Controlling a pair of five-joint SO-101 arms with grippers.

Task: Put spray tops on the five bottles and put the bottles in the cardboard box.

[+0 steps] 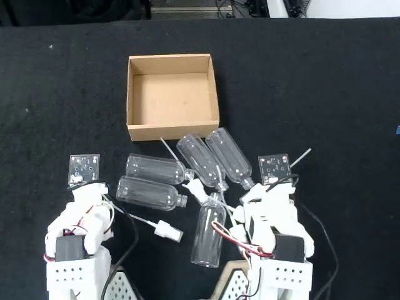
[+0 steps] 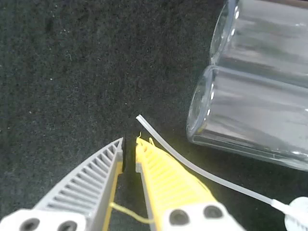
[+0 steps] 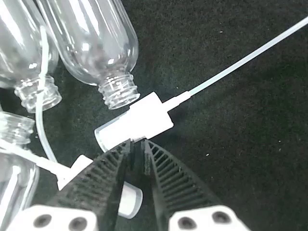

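Five clear bottles lie uncapped on the black table below the open cardboard box (image 1: 172, 128): two side by side (image 1: 153, 169) (image 1: 150, 192), two slanted (image 1: 201, 159) (image 1: 230, 156), and one (image 1: 208, 234) between the arms. My left gripper (image 2: 130, 144) is shut on nothing, a thin dip tube (image 2: 192, 168) running along its yellow finger and two bottle bases (image 2: 250, 115) just beyond. That tube belongs to a white spray top (image 1: 169, 231). My right gripper (image 3: 137, 147) is shut, its tips at another white spray top (image 3: 134, 126) that lies by a bottle neck (image 3: 115, 91).
A further spray top (image 1: 195, 187) lies among the bottle necks, its tube pointing toward the box. Another white top (image 3: 72, 175) lies partly under my right gripper. Black cloth stretches open to both sides of the box and behind it.
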